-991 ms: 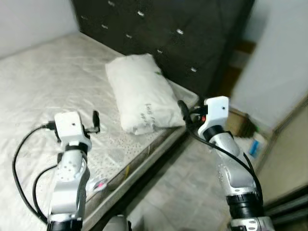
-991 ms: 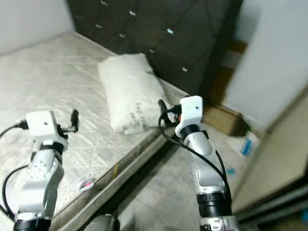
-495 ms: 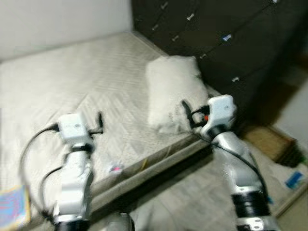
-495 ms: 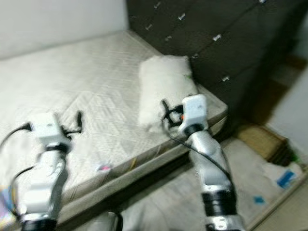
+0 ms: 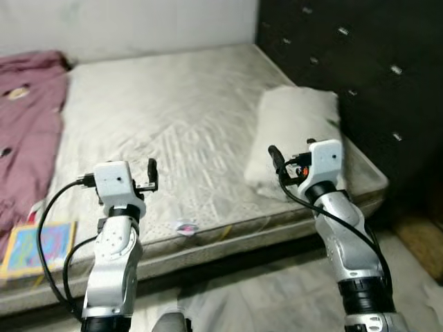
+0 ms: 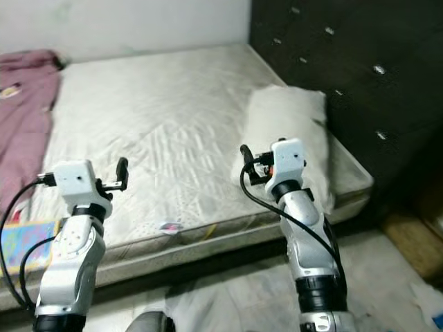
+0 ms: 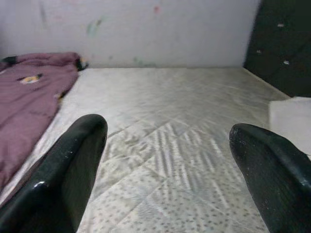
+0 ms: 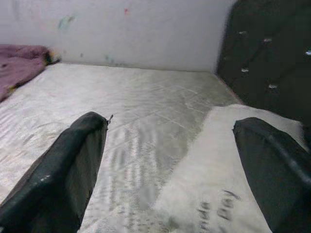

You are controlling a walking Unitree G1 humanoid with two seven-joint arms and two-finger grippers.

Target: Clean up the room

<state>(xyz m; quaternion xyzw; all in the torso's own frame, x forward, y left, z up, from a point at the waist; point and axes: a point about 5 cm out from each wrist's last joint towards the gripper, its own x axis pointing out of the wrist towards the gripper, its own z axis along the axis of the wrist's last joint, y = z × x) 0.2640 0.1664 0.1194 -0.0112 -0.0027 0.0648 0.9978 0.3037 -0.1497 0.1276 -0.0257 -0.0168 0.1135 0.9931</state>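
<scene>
Both claws are raised at the bed's edge with fingers apart and nothing held, seemingly ready to pick. The left gripper (image 5: 151, 173) faces the bare grey quilted mattress (image 5: 173, 111); the rumpled maroon blanket (image 5: 28, 117) lies beyond it, off to its left. The right gripper (image 5: 275, 158) hovers just beside the white rectangular pillow (image 5: 294, 138). 1 small pink wrapper (image 5: 185, 225) lies between the two grippers.

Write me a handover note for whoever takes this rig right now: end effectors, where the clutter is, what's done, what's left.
Left end effector: open, holding nothing, raised over the near edge of the mattress.
Right end effector: open, holding nothing, raised beside the white pillow.
Things: the pillow lies on the mattress by the dark headboard. A maroon blanket is bunched on the left side of the mattress. A colourful book lies at the near left edge. A small wrapper sits at the near edge between the arms.
Done: nothing visibly picked up.
Left: wrapper, book, blanket; probably start with the wrapper, as it looks nearest.
</scene>
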